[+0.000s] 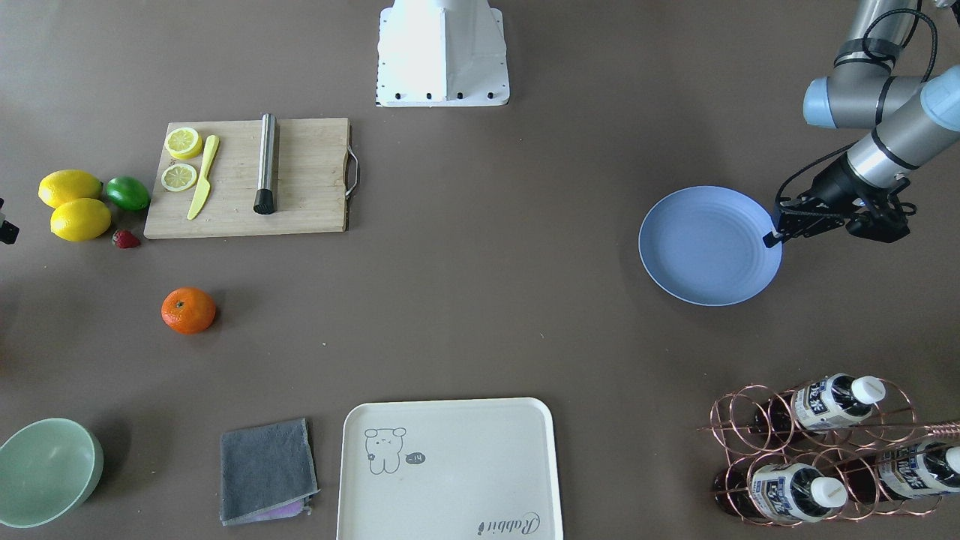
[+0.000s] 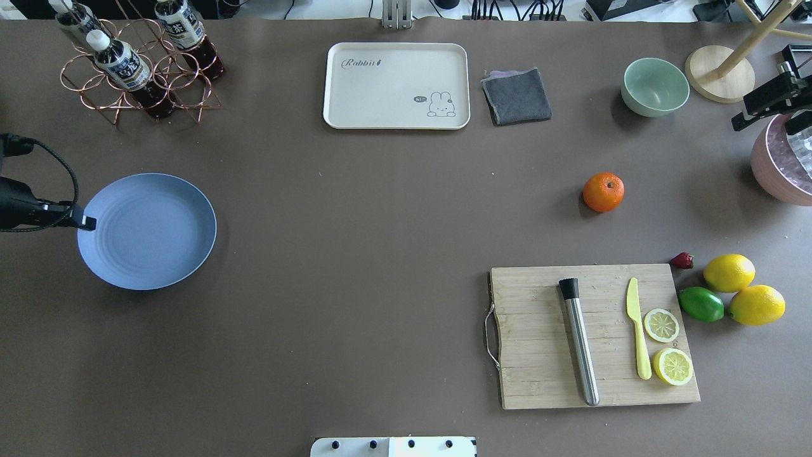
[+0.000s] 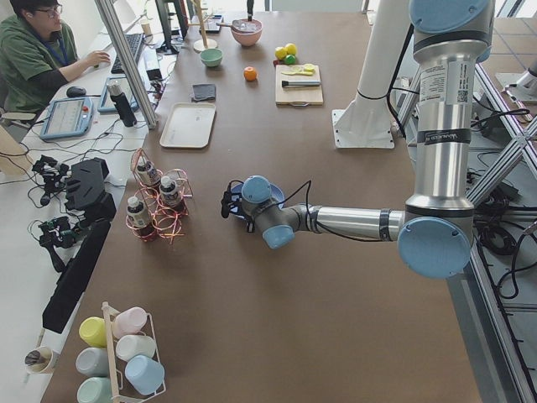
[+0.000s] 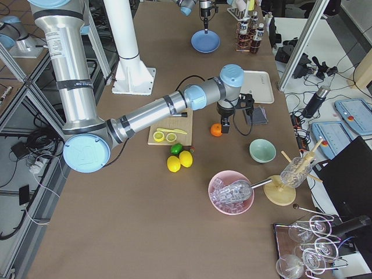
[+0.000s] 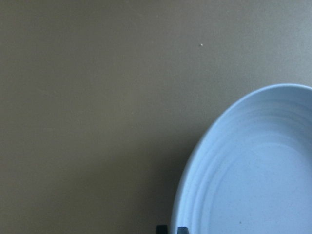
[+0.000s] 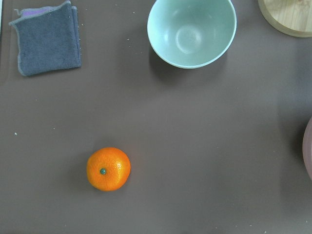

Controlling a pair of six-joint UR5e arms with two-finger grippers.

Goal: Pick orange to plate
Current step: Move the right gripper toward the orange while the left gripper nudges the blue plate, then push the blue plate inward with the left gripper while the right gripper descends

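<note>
While the left gripper [image 1: 771, 239] hangs with its tips at the rim of the round pale-blue plate [image 1: 709, 246], its jaws are closed. The front-facing view catches it side-on, and the left wrist camera gives you only two dark slivers of fingertip at its bottom edge, close together. That wrist view also cuts the plate off at the right and bottom.

The right gripper [image 4: 225, 128] is harder to see. The front-facing view clips it to a scrap at the frame edge, and its own wrist camera leaves the fingers out of frame. Still, the jaws stand wide open.

What that wrist camera does give you is the small, round, bright-coloured orange [image 6: 108, 168] from above. It sits alone on the brown table [image 2: 380, 222] with its green stem dot up, and the mint-green bowl [image 6: 191, 31] and folded grey cloth [image 6: 48, 38] lie beyond it. The overhead view puts the orange well apart from the plate, near the wooden chopping board [image 2: 590, 333].

From the right end, you see the right arm stretched out over the board with its wrist turned down beside the orange. The left forearm lies nearly level, reaching to the plate.
</note>
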